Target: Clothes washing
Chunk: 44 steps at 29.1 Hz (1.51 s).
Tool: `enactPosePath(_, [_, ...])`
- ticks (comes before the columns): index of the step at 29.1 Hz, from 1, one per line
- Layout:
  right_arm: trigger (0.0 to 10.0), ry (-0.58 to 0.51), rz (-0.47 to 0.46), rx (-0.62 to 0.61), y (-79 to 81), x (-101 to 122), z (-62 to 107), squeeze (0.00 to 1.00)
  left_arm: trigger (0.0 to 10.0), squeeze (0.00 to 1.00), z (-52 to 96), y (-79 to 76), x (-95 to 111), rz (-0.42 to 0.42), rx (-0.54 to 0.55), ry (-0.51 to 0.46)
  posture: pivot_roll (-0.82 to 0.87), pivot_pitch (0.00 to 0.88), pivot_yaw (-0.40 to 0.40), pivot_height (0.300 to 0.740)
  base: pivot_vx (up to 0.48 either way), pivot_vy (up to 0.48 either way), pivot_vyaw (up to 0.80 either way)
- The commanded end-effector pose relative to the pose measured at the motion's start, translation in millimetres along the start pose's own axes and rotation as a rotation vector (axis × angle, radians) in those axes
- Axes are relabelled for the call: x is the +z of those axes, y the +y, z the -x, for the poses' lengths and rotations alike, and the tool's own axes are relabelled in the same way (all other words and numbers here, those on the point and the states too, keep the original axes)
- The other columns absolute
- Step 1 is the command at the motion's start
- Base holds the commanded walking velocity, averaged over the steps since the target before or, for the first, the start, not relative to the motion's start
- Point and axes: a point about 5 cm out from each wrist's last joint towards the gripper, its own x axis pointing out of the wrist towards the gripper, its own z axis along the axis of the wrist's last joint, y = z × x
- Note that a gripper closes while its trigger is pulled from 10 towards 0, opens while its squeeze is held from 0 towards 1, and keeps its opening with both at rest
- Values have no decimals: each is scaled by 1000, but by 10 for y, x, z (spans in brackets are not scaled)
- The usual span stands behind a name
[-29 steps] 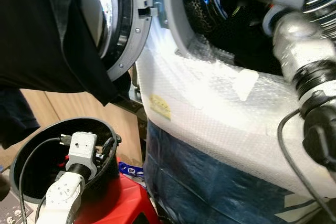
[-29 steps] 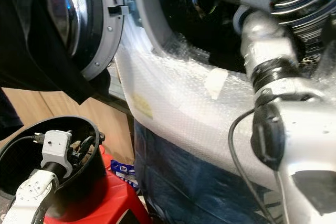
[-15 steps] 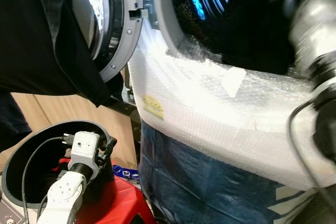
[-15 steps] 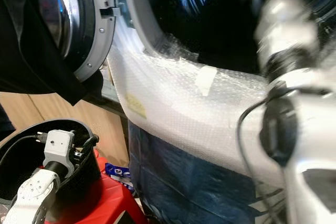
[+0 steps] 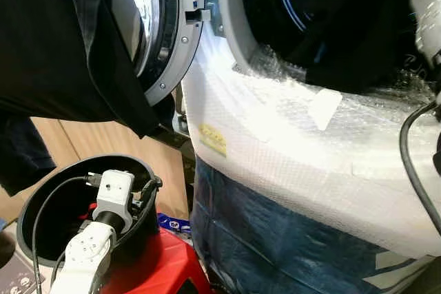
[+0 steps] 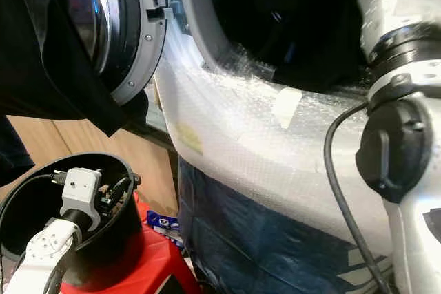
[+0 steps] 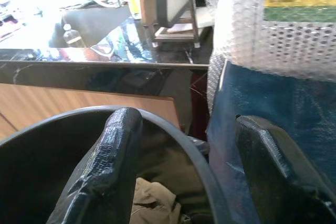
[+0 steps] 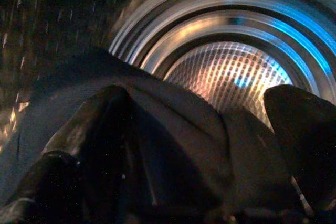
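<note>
The washing machine's drum opening (image 5: 324, 18) gapes at the upper right, its round door (image 5: 172, 39) swung out to the left. A dark garment (image 5: 344, 67) lies in the drum's mouth, down to the lip. My right arm (image 6: 406, 39) reaches into the drum. There my right gripper (image 8: 205, 98) is open, its fingers (image 8: 105, 124) wide apart either side of the dark garment (image 8: 173, 145). My left gripper (image 7: 184, 124) is open over the rim of a black bucket (image 5: 41, 197), above tan clothes (image 7: 152, 203) inside it.
Bubble wrap (image 5: 289, 142) covers the washer's front above a blue panel (image 5: 275, 239). The bucket stands on a red stool (image 5: 165, 266). Black cloth (image 5: 62, 39) hangs large at the upper left in front of the door. A wooden panel (image 5: 76, 142) stands behind.
My right arm has shifted toward the right edge of the drum opening, leaving more of the dark garment at the lip in sight. The left arm stays in the bucket; the view swayed slightly.
</note>
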Motion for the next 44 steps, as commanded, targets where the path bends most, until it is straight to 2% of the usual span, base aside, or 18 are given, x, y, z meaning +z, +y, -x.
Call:
enactPosePath(1, [10000, 131, 19, 46, 122, -339, 46, 0, 10000, 0, -3, -12, 62, -18, -14, -15, 198, 0, 69, 740, 0, 0, 0])
enactPosePath(3, [10000, 145, 7, 47, 148, -408, 61, 0, 10000, 0, 1, -14, 60, -20, -19, -14, 191, 0, 74, 740, 0, 0, 0])
enactPosePath(7, [10000, 200, -121, 82, 205, -592, 107, 0, 10000, 0, 21, -25, 45, -22, -25, -8, 198, 0, 81, 740, 0, 0, 0])
enactPosePath(11, [10000, 233, -170, 18, 69, -774, 162, 0, 10000, 0, 31, -8, 45, -24, -28, -2, 195, 0, 86, 740, 0, 0, 0])
enactPosePath(20, [10000, 242, -171, 19, -30, -927, 340, 0, 10000, 0, 71, -54, 10, -23, -48, 10, 191, 0, 82, 740, 0, 0, 0])
enactPosePath(21, [10000, 219, -136, 13, -89, -928, 461, 0, 10000, 0, 67, -65, 13, -25, -55, 10, 183, 0, 88, 740, 0, 0, 0])
enactPosePath(22, [10000, 205, -113, 9, -115, -916, 512, 0, 10000, 0, 64, -66, 16, -24, -56, 9, 183, 0, 88, 740, 0, 0, 0])
enactPosePath(25, [10000, 175, -90, 0, -162, -875, 568, 0, 10000, 0, 61, -64, 19, -24, -55, 9, 182, 0, 86, 740, 0, 0, 0])
enactPosePath(26, [10000, 131, -49, 18, -238, -771, 701, 0, 10000, 0, 50, -49, 23, -24, -52, 9, 169, 0, 93, 740, 0, 0, 0])
enactPosePath(27, [10000, 123, -39, 32, -252, -733, 758, 0, 10000, 0, 46, -42, 25, -24, -50, 10, 165, 0, 94, 740, 0, 0, 0])
enactPosePath(28, [10000, 123, -39, 32, -252, -733, 758, 0, 10000, 0, 46, -42, 25, -24, -50, 10, 165, 0, 94, 740, 0, 0, 0])
enactPosePath(29, [10000, 94, -37, 77, -264, -644, 874, 0, 10000, 0, 31, -44, 29, -27, -54, 10, 153, 0, 97, 740, 0, 0, 0])
enactPosePath(30, [10000, 85, -45, 79, -271, -618, 909, 0, 10000, 0, 25, -47, 30, -28, -56, 10, 152, 0, 99, 740, 0, 0, 0])
enactPosePath(34, [10000, 27, -103, 69, -283, -528, 976, 0, 10000, 0, 12, -66, 33, -26, -63, 9, 154, 0, 102, 740, 0, 0, 0])
enactPosePath(38, [10000, -66, -187, 195, -134, -357, 1092, 0, 10000, 0, -9, -94, 60, -14, -71, 0, 158, 0, 108, 740, 0, 0, 0])
enactPosePath(41, [10000, -67, -243, 289, -32, -298, 1170, 0, 10000, 0, -10, -94, 68, -15, -74, -2, 160, 0, 106, 740, 0, 0, 0])
enactPosePath(42, [10000, -42, -248, 324, 17, -320, 1186, 0, 10000, 0, -11, -86, 70, -16, -73, -1, 156, 0, 107, 740, 0, 0, 0])
enactPosePath(44, [10000, 82, -182, 429, 239, -488, 1264, 0, 10000, 0, -13, -68, 64, -18, -70, 2, 154, 0, 105, 740, 0, 0, 0])
